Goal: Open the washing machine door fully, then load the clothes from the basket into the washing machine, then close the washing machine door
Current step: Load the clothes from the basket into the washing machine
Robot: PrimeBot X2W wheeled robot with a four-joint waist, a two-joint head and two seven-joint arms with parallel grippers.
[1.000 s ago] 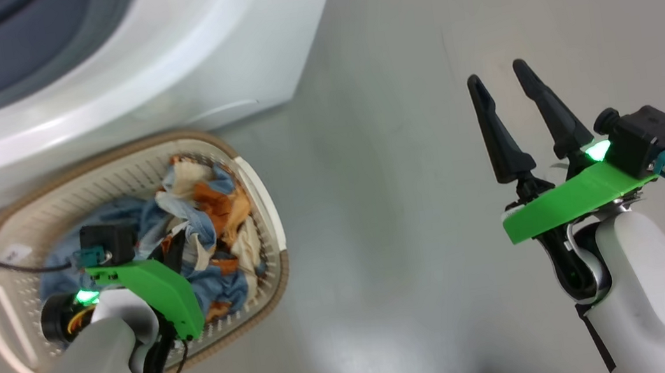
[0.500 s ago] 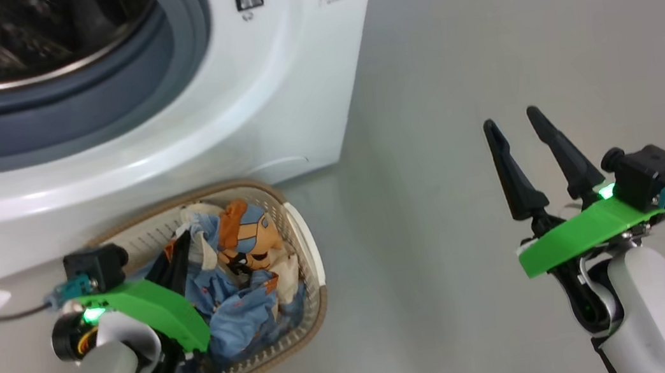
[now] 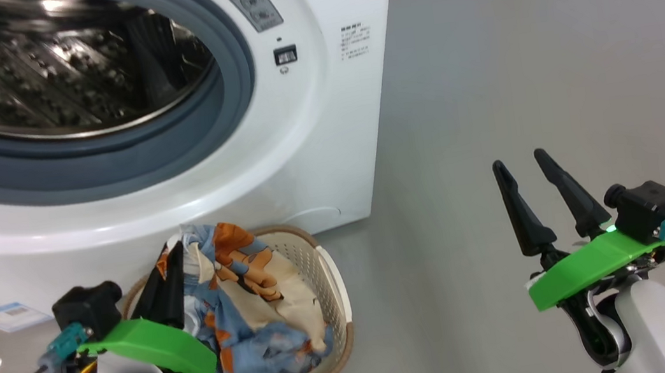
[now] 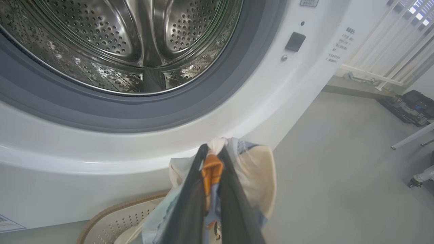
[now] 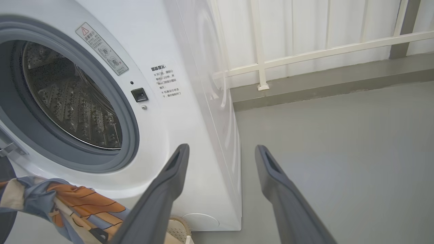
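The washing machine (image 3: 324,123) stands at the upper left, its steel drum (image 3: 53,69) uncovered; the washing machine door is partly in view at the left edge of the right wrist view. On the floor against its front sits the cream basket (image 3: 334,289). My left gripper (image 3: 164,267) is shut on the blue and orange clothes (image 3: 244,294), holding a bunch of them raised above the basket while the rest hangs down into it. In the left wrist view the left gripper (image 4: 213,150) pinches orange fabric of the clothes (image 4: 252,169) just below the drum (image 4: 135,44). My right gripper (image 3: 518,159) is open and empty over the floor.
Bare grey floor (image 3: 534,57) stretches to the right of the machine. A white railing (image 5: 305,54) and blinds run along the far wall. The right gripper (image 5: 221,148) faces the machine's right front corner (image 5: 203,112), with the clothes (image 5: 74,203) at lower left.
The head camera has tilted up, bringing the drum into view. My left gripper has risen from inside the basket, lifting a bunch of clothes. The right gripper stays open.
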